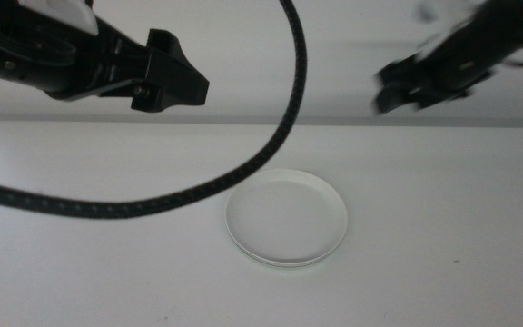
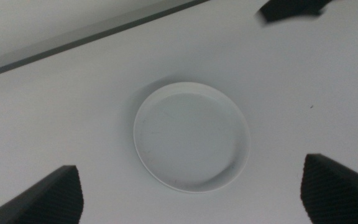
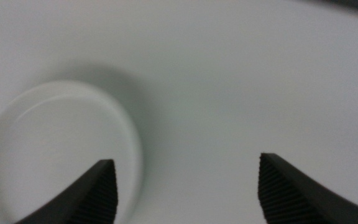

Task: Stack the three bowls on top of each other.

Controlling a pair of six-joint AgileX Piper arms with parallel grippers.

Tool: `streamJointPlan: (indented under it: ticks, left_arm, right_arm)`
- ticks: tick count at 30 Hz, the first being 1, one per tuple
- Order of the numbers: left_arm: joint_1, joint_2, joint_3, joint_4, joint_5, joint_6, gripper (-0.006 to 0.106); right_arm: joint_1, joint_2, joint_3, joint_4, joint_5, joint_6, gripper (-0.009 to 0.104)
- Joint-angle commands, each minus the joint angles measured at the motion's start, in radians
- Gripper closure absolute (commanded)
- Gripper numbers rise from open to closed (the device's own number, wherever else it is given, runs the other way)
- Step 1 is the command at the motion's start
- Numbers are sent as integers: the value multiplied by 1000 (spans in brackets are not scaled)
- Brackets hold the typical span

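A white bowl (image 1: 286,218) lies upright at the middle of the table, on top of a stack. A thin pale green rim (image 1: 271,262) peeks out beneath its near edge; what else lies under it is hidden. My left gripper (image 1: 178,84) hangs high above the table, to the left of and behind the stack. In its wrist view the white bowl (image 2: 191,137) lies far below the left gripper (image 2: 188,167), whose jaws stand wide open and empty. My right gripper (image 1: 396,91), blurred, hovers high at the right. The right gripper (image 3: 184,163) is open and empty beside the bowl (image 3: 55,149).
A thick black braided cable (image 1: 243,168) loops from the left arm across the picture in front of the table. The white table (image 1: 443,236) ends at a grey back edge (image 1: 334,120) against a pale wall.
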Motion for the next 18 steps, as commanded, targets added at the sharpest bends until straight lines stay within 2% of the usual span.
streamJointPlan:
  ticks: [1,6,9,12,18]
  left_arm:
    - [4,-1,1,-6,-11,-6,7]
    - [4,-1,1,-6,-11,-6,7]
    - [4,-1,1,-6,-11,-6,7]
    - [4,-1,1,-6,-11,-6,7]
    - [4,-1,1,-6,-11,-6,7]
  right_arm:
    - [-64,-81,41,-50,-33,-11,27]
    - [-201,-266,227,-118,-123,-7,2]
    - [-257,-387,337,-140,-193,-9,2]
    - [-296,-499,431,-133,-268,-11,2]
    - [-304,-652,482,-129,-289,-11,2]
